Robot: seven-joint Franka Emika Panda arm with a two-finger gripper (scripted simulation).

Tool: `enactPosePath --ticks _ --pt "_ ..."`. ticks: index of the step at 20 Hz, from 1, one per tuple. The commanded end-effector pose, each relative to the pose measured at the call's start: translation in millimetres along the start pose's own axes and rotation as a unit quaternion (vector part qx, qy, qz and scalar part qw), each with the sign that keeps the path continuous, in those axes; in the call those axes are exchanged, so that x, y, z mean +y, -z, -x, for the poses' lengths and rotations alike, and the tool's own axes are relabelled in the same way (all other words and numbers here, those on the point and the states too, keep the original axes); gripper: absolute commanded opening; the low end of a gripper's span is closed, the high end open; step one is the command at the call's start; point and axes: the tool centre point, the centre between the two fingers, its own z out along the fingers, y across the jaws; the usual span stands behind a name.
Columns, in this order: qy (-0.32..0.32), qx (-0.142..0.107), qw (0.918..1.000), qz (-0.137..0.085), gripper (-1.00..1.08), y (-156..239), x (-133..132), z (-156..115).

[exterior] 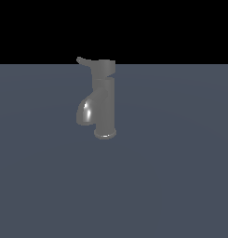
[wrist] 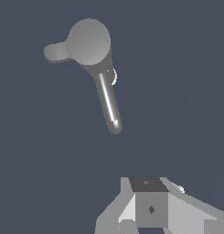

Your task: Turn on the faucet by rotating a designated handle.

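Exterior view: no arm, wrist or gripper in frame. Wrist view: only part of the gripper (wrist: pixel 150 208) shows, as pale grey angular housing with a darker square block at its centre, cut off by the frame edge. Fingertips are not visible, so the jaw opening cannot be read. The visible part touches nothing and holds nothing.

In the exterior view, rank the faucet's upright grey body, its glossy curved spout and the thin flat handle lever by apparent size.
1. Upright grey cylindrical body
2. Glossy curved spout
3. Thin flat grey handle lever
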Motion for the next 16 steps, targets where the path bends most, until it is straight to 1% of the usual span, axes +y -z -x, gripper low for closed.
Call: enactPosePath --ticks 1,5,9,12,16 --pt "-0.034 -0.004 0.9994 -0.006 -1.0 -4.2 -7.8 -13.2" --pt "-0.089 -0.009 0.996 -0.012 -1.0 -12.2 -19.8 -33.9" --pt "-0.144 -0.014 0.9894 -0.016 -1.0 -21.7 -31.7 -54.6" --pt "-0.185 -0.016 0.9825 -0.017 -1.0 -29.7 -40.5 -69.8" --pt "-0.24 -0.017 0.9705 -0.017 -1.0 -41.5 -52.1 -89.9"
